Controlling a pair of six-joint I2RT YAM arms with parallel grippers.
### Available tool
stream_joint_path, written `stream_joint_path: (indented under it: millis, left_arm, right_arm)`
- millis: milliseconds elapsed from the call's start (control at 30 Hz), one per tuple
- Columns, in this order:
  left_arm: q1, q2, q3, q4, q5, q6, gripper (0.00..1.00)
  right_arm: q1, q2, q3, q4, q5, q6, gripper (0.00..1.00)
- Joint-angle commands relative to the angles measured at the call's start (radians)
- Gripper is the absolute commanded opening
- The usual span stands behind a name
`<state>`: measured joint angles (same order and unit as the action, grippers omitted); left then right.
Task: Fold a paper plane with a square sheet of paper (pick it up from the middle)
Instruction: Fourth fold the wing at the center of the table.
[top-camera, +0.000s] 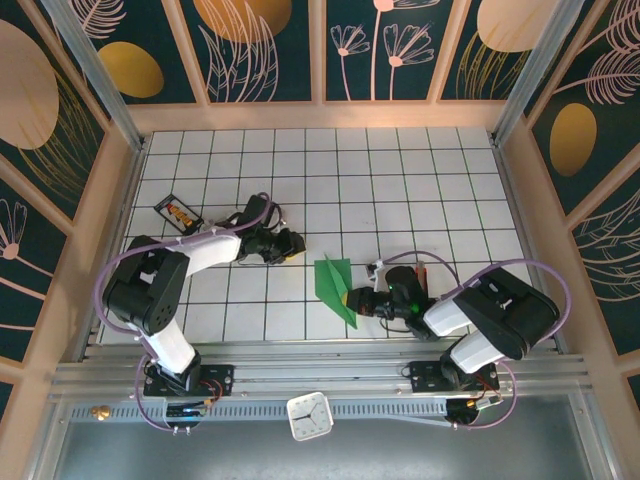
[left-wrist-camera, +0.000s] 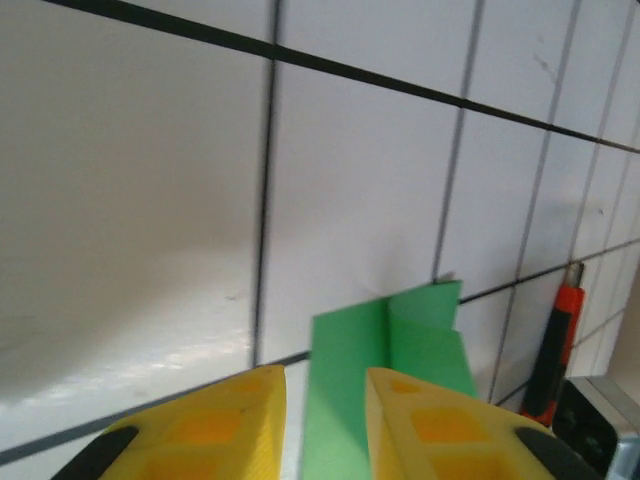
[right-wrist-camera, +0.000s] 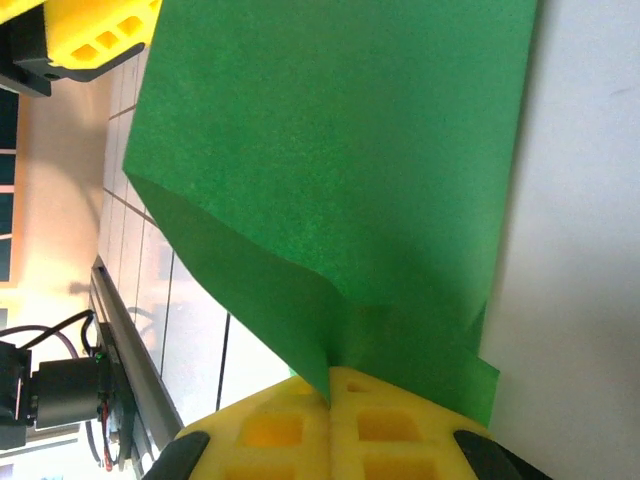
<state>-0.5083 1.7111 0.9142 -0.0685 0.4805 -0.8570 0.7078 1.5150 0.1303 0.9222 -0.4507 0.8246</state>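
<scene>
The square sheet of paper (top-camera: 335, 283) is bright green and folded into a narrow, creased, pointed shape, wide at the far end and tapering toward the near edge. My right gripper (top-camera: 357, 298) is shut on its near right part; in the right wrist view the yellow pads (right-wrist-camera: 330, 400) pinch a raised fold of the paper (right-wrist-camera: 330, 170). My left gripper (top-camera: 297, 243) stands open just left of the paper's far end, apart from it. The left wrist view has the green paper (left-wrist-camera: 390, 350) standing beyond the gap of that gripper (left-wrist-camera: 325, 378), one flap upright.
A red-and-black tool (left-wrist-camera: 555, 345) lies on the tiles by the right arm (top-camera: 421, 273). A small black and orange packet (top-camera: 178, 212) lies at the far left. A white clock (top-camera: 310, 416) sits on the front rail. Wooden walls enclose the tiled table (top-camera: 400, 180).
</scene>
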Motion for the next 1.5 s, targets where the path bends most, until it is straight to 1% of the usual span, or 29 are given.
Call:
stream_joint_path:
  millis: [0, 167, 233, 333, 433, 533, 633, 767, 867, 1000, 1067, 1233, 1467]
  left_arm:
    - [-0.04, -0.024, -0.017, 0.071, 0.045, -0.055, 0.21]
    - [-0.067, -0.027, -0.04, 0.107, 0.051, -0.083, 0.09]
    - [-0.067, -0.025, -0.052, 0.127, 0.049, -0.087, 0.06]
    - [-0.068, -0.006, -0.05, 0.146, 0.043, -0.084, 0.01]
    - [-0.068, -0.004, -0.03, 0.143, 0.031, -0.068, 0.0]
    - [-0.06, -0.004, -0.011, 0.099, -0.024, -0.042, 0.0]
    - [-0.016, -0.024, -0.041, 0.095, -0.063, -0.057, 0.0]
    - [0.065, -0.109, -0.108, 0.092, -0.135, -0.069, 0.0]
    - [0.088, -0.168, -0.139, 0.084, -0.177, -0.068, 0.0]
    - [0.088, -0.187, -0.182, 0.12, -0.147, -0.107, 0.0]
    - [0.087, -0.188, -0.216, 0.163, -0.123, -0.141, 0.0]
    - [0.085, -0.185, -0.239, 0.182, -0.113, -0.149, 0.0]
    - [0.052, -0.177, -0.236, 0.181, -0.107, -0.149, 0.0]
  right_arm:
    - [-0.007, 0.031, -0.025, 0.136, 0.001, 0.049, 0.0]
    - [-0.008, 0.058, -0.041, 0.187, 0.016, 0.059, 0.0]
    - [-0.008, 0.057, -0.033, 0.165, 0.025, 0.051, 0.0]
    - [-0.008, 0.049, -0.001, 0.088, 0.028, 0.011, 0.0]
    - [-0.009, 0.036, 0.059, -0.019, 0.023, -0.061, 0.0]
    - [-0.017, 0.03, 0.131, -0.122, 0.009, -0.147, 0.0]
    - [-0.024, 0.048, 0.209, -0.186, -0.027, -0.223, 0.0]
    - [-0.018, 0.106, 0.311, -0.235, -0.105, -0.302, 0.0]
    - [-0.005, 0.146, 0.371, -0.268, -0.148, -0.353, 0.0]
    - [-0.015, 0.162, 0.359, -0.228, -0.157, -0.329, 0.0]
    - [-0.022, 0.172, 0.336, -0.162, -0.171, -0.276, 0.0]
    - [-0.025, 0.212, 0.274, 0.025, -0.203, -0.148, 0.0]
    - [-0.031, 0.238, 0.197, 0.168, -0.157, -0.036, 0.0]
